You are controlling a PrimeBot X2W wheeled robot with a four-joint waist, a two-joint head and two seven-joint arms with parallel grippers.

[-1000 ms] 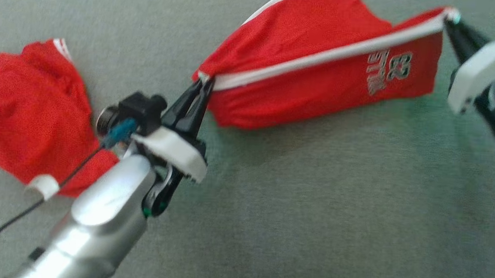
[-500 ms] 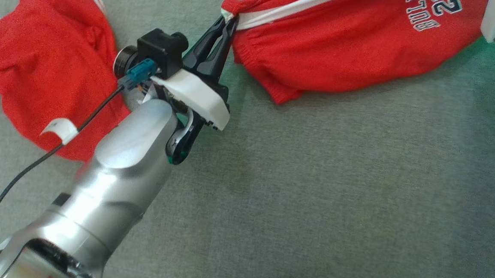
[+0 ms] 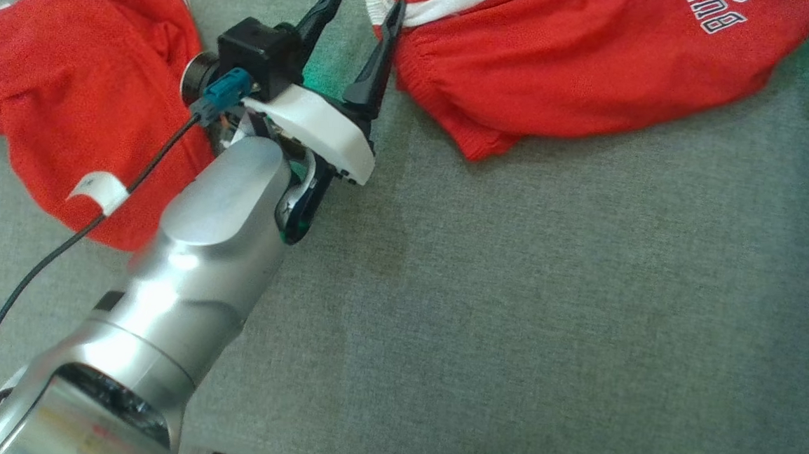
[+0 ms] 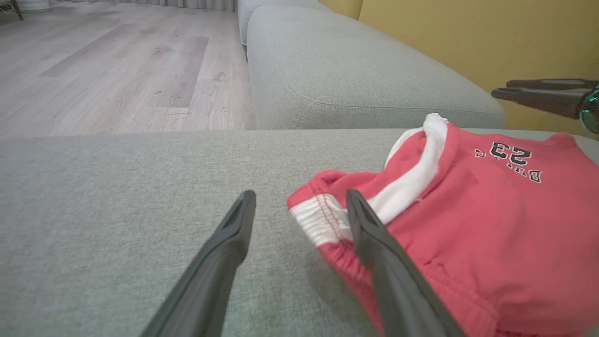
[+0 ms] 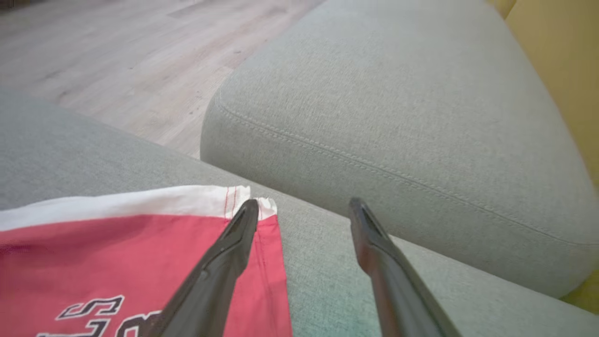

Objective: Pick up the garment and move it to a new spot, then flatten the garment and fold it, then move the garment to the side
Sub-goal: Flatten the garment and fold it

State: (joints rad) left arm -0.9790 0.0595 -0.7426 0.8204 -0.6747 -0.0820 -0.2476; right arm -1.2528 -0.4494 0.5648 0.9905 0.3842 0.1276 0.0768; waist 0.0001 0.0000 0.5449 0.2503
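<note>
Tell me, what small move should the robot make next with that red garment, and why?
Probably draw both grippers clear of the cloth. The left gripper and right gripper stand open, each with one finger over an edge of the red garment, which lies rumpled on the grey cushion. Clearing the fingers would let them come down to flatten it.

The grey fabric seat [image 3: 546, 320] lies bare and broad on the robot's side of the red shorts with a white stripe [image 3: 583, 69], open passage there. A crumpled red garment [image 3: 68, 94] blocks the left, and a rounded grey cushion [image 5: 398, 107] rises past the seat's end.
</note>
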